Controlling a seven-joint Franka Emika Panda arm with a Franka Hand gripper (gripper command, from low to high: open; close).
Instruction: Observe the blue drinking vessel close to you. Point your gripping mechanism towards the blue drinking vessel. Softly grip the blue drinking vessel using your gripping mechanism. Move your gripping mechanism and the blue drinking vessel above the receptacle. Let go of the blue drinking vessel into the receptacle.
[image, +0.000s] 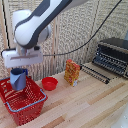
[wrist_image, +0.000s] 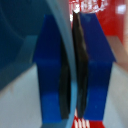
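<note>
The blue drinking vessel (image: 18, 78) was held above the receptacle (image: 22, 102), at the exterior view's left end of the table (image: 85, 105), with its lower part level with or just inside the red rim. The pincer (image: 20, 70) was closed narrowly on the vessel's wall; in the wrist view the two dark-blue fingers (wrist_image: 92, 60) were seen pressed against either side of the thin light-blue rim (wrist_image: 67, 55), one inside the cup and one outside. The receptacle's red mesh was glimpsed beyond the fingers. A small red bowl (image: 49, 83) sat just beside the receptacle, and an orange box (image: 72, 72) stood further toward the exterior view's right, near a dark appliance (image: 112, 57). The release appeared to be the step in hand. Several risks were judged from this position: a grip on the rim alone could let the vessel swing or slip before it was centred; if opened while it hung near the basket's edge, the vessel could strike the rim and tumble out toward the bowl; a drop from height might make the light plastic bounce or tip on the mesh.
</note>
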